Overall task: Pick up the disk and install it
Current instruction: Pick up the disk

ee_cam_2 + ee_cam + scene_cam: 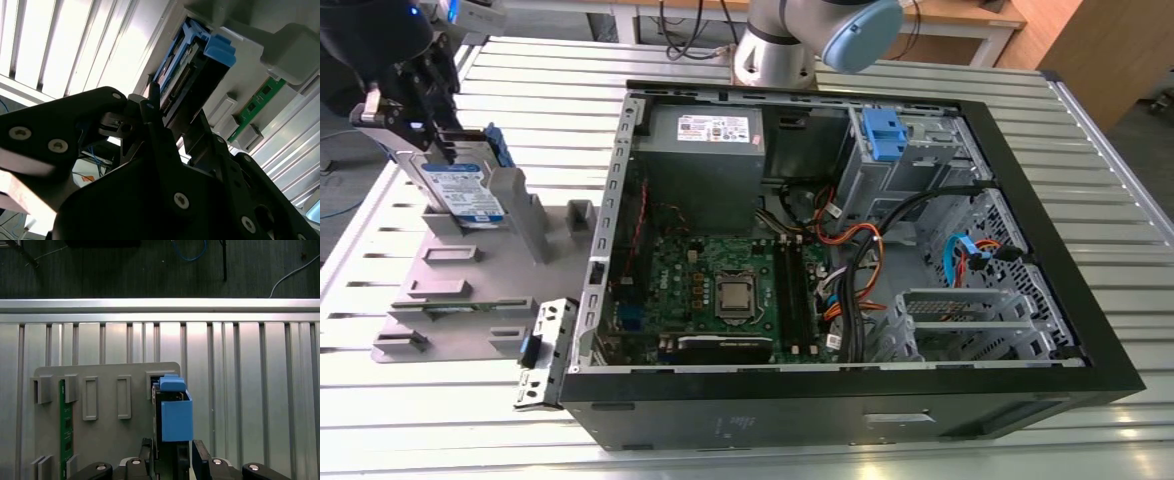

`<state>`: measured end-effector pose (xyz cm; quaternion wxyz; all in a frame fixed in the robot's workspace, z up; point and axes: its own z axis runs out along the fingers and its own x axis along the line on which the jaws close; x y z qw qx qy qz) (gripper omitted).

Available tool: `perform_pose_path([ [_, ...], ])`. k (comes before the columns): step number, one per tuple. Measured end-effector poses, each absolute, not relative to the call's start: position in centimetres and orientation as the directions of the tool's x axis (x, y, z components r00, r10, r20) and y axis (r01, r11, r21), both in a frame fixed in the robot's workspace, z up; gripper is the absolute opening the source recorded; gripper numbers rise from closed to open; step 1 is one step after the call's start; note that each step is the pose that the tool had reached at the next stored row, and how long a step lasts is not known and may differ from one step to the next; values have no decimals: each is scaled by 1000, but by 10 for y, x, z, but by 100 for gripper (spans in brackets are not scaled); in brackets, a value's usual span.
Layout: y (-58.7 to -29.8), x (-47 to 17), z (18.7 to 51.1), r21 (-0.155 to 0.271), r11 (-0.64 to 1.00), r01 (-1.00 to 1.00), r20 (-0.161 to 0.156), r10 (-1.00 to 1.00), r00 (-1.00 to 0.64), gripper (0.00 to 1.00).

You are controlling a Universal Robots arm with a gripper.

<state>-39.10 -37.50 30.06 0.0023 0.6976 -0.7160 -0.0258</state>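
Note:
The disk (464,195) stands on edge in a slot of the grey fixture plate (467,300) at the exterior view's left, its white-and-blue label facing the camera and its blue rail (175,412) at the right-hand edge. My gripper (447,150) comes down over its upper end. In both wrist views the two black fingers (200,455) lie one against each flat side of the disk (185,85), so the gripper (174,452) looks shut on it. The disk's lower edge still sits between the fixture's posts.
The open computer case (1067,250) lies to the exterior view's right, holding a power-supply box (707,150), a motherboard (720,280), cables, a drive cage with a blue clip (887,140) and a metal bay (961,315). A green memory stick (65,425) stands in the fixture. A loose bracket (540,350) lies beside the case.

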Motion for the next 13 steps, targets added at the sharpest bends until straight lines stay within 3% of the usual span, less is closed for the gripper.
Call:
perform_pose_path([
  [9, -375, -391, 301, 40, 25, -999, -33, -999, -27, 45],
  [13, -375, -391, 301, 40, 26, -999, -33, -999, -27, 36],
])
